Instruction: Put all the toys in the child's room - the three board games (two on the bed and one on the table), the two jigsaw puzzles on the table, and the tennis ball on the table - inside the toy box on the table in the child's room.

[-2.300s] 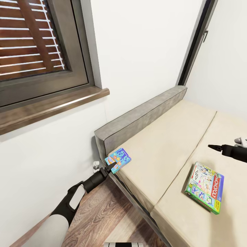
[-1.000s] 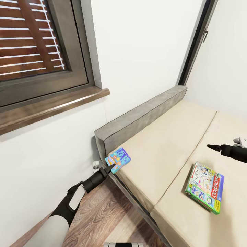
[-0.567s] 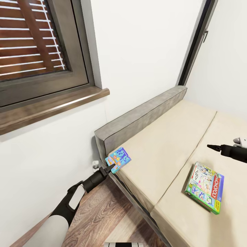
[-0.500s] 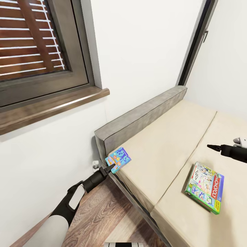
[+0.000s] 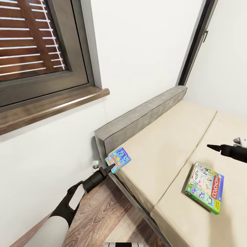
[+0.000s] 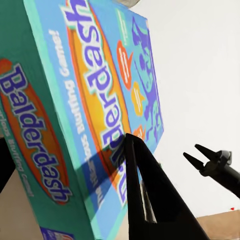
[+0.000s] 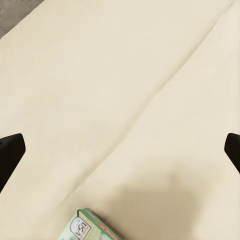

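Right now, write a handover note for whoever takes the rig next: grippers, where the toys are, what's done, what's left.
Left gripper: shut on the Balderdash box at the bed's near corner by the headboard.
Right gripper: open, empty, above the mattress, beyond the Monopoly box.
Monopoly box: flat on the mattress, untouched.
Done: Balderdash box gripped, not carried off yet.
Left: take both boxes to the toy box; the other toys and the box aren't checked from here.
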Robot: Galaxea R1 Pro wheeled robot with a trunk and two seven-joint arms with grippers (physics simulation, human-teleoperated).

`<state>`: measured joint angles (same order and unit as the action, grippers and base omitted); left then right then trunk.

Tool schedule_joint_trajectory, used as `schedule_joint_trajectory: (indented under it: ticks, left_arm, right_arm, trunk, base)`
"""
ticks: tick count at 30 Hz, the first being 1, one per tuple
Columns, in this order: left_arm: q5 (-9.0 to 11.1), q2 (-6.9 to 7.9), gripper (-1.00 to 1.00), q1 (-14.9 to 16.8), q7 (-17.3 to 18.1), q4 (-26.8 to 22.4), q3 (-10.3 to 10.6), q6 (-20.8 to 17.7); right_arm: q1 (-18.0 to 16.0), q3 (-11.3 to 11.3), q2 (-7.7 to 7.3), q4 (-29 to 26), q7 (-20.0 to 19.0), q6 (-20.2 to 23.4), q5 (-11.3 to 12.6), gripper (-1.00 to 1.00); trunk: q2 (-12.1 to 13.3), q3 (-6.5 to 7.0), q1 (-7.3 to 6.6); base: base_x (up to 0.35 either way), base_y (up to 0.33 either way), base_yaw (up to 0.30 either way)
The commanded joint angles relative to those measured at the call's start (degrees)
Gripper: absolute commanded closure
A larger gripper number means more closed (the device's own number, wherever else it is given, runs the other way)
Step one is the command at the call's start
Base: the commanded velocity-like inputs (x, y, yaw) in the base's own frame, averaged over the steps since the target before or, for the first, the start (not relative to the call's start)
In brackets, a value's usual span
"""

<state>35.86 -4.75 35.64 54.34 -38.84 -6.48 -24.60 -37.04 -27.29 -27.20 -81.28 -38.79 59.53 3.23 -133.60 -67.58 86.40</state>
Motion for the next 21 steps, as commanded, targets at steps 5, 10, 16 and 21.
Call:
schedule_joint_trajectory:
  ticks: [5,10,16,21]
  left_arm:
    - [0.00,-2.41,1.00,0.18,0.33,-1.93,-0.15,0.69]
    - [0.00,-2.47,1.00,-0.16,0.44,-2.69,0.10,0.62]
    - [0.00,-2.53,1.00,-1.00,0.54,-4.17,1.99,0.43]
    - [-0.02,-2.55,1.00,-5.82,0.13,-12.59,2.90,-2.78]
  right_arm:
    - [-0.05,-0.05,0.03,-0.08,0.04,0.41,0.28,-1.00]
    - [-0.05,-0.10,0.03,-0.08,0.03,0.45,0.27,-1.00]
    - [0.61,-0.11,0.04,-0.04,0.03,0.37,0.34,-1.00]
    - [2.08,-0.05,0.04,-0.08,-0.03,-0.23,0.37,-1.00]
  trunk:
    - [-0.01,-0.04,0.00]
    - [-0.01,-0.04,0.00]
    - [-0.01,-0.04,0.00]
    - [-0.01,-0.04,0.00]
  base:
    - [0.000,0.000,0.000]
    - [0.000,0.000,0.000]
    - [0.000,0.000,0.000]
    - [0.000,0.000,0.000]
